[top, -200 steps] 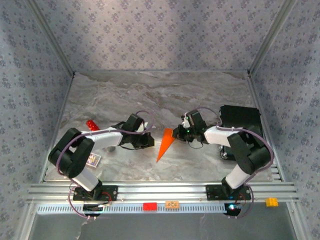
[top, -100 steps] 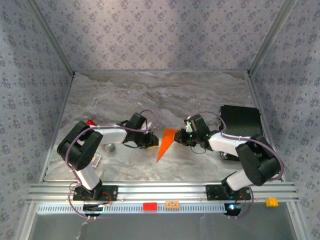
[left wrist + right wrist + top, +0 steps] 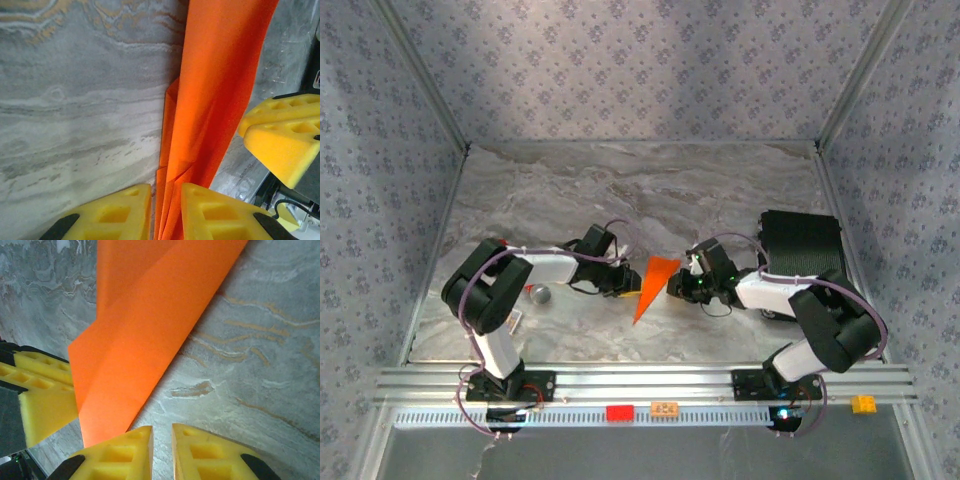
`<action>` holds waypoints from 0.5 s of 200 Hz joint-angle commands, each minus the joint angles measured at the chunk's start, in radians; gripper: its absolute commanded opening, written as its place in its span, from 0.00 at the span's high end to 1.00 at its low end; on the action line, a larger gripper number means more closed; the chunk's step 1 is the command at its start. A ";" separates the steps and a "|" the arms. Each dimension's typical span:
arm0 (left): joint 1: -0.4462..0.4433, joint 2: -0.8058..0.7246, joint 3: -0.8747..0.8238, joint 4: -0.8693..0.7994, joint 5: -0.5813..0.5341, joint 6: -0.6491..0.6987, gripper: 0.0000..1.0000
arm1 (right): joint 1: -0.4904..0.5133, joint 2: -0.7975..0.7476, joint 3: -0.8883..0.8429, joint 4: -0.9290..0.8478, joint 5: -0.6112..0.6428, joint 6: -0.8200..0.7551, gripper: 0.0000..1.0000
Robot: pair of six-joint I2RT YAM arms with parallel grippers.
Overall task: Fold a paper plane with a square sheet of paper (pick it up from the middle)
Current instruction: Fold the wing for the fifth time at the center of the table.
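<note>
Status: folding looks basically done. The plane [image 3: 651, 285] is a slim orange dart, not a flat square. It lies mid-table [image 3: 620, 190] between the two arms, nose toward the near edge, wide tail away. Wrist views show stacked layers and a long crease, so I judge the main folds are in.

Left gripper [image 3: 626, 287] is right at the plane's left side. Its fingers [image 3: 120, 212] stand a narrow slot apart, and the plane's folded edge runs into that slot. Can't tell if they pinch it or just straddle it.

Right gripper [image 3: 678, 287] is just beside the plane's right side. Its fingers [image 3: 210, 452] are slightly parted with bare table in the gap, holding nothing. The plane's corner sits next to one pad.

Left to do, my read: make sure the left gripper is free of the plane, then back both arms off. Maybe one more crease press; can't judge sharpness from here. Risk: dragging the plane on retreat.
</note>
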 commanded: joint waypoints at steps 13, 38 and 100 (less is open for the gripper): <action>-0.014 0.021 0.027 -0.020 0.034 0.040 0.78 | 0.021 -0.008 -0.008 0.010 0.006 0.017 0.81; -0.020 0.028 0.036 -0.024 0.051 0.049 0.78 | 0.032 0.018 -0.001 0.024 -0.021 0.017 0.81; -0.033 0.043 0.046 -0.051 0.070 0.078 0.76 | 0.058 0.068 0.006 0.032 -0.049 0.028 0.82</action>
